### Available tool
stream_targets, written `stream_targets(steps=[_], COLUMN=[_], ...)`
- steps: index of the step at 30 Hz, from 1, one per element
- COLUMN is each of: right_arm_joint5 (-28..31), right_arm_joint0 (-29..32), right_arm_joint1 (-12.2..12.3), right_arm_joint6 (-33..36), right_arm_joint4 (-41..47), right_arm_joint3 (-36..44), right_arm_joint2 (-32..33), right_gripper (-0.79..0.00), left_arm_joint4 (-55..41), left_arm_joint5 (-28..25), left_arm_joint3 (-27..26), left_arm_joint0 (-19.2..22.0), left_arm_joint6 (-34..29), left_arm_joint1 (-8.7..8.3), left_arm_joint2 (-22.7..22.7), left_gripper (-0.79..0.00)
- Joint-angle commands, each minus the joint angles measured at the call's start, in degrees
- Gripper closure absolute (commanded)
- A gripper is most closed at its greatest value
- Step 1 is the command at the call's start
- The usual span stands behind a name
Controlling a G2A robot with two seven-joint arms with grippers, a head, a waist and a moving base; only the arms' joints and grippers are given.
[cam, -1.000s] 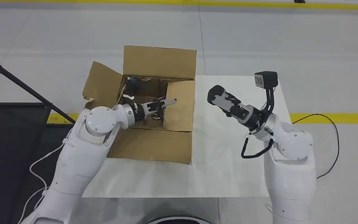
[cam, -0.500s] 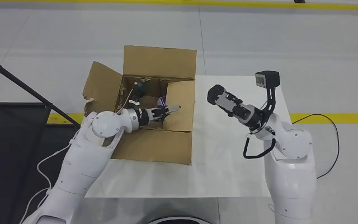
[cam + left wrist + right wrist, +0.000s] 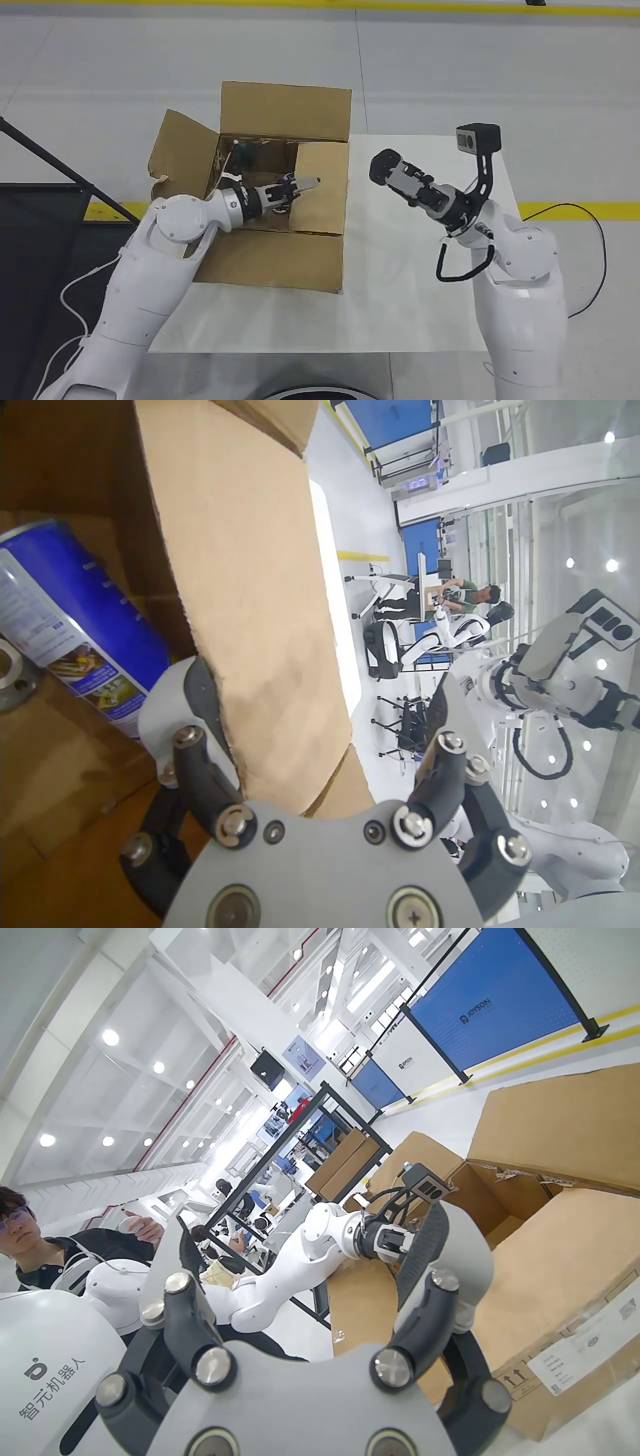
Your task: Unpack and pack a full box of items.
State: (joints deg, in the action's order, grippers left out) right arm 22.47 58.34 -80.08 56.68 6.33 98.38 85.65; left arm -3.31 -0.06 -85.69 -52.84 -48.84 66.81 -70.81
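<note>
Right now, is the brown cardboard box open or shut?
Open. The brown cardboard box shows its inside, holding a blue cylindrical can, and the open left pincer straddles one flap.

Pale grey floor [image 3: 480,70], yellow floor lines [image 3: 575,209], blue partition panels [image 3: 505,1013], black shelving rack [image 3: 356,1117], round ceiling lights [image 3: 110,1037]

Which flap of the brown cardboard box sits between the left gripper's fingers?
The flap facing the right gripper; the other three splay outward.

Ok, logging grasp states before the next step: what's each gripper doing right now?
Left gripper: open, one finger on either side of the box flap.
Right gripper: open, holding nothing.
</note>
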Motion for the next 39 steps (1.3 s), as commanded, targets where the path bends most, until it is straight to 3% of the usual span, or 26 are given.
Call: stream_targets(steps=[1, 8, 13, 26, 39], right_arm_joint5=[0.2, 0.9, 1.3, 1.4, 1.0], right_arm_joint0=[-0.2, -0.3, -0.2, 5.3, 10.8], right_arm_joint1=[0.2, 0.9, 1.5, 3.3, 5.0], right_arm_joint6=[-0.1, -0.4, -0.7, -3.1, -4.8], right_arm_joint4=[0.3, 1.0, 1.1, 0.1, 0.1], right_arm_joint3=[-0.3, -0.6, 0.1, 5.9, 10.9], right_arm_joint2=[-0.1, -0.5, 0.2, 5.4, 9.7], right_gripper=[-0.785, -0.785, -0.785, -0.785, -0.785], left_arm_joint4=[-0.9, -2.8, -3.4, -7.3, -6.4], left_arm_joint5=[0.0, 0.3, 0.9, 1.1, 3.8], left_arm_joint3=[-0.7, -4.3, -4.3, 2.3, 9.4], left_arm_joint0=[0.2, 1.7, 4.2, 12.5, 18.2], left_arm_joint6=[0.3, 1.3, 3.1, 14.5, 12.6], left_arm_joint1=[-0.01, 0.11, 0.74, 5.24, 8.47], left_arm_joint2=[-0.3, -0.3, 2.4, 16.2, 24.1], left_gripper=[-0.785, -0.785, -0.785, -0.785, -0.785])
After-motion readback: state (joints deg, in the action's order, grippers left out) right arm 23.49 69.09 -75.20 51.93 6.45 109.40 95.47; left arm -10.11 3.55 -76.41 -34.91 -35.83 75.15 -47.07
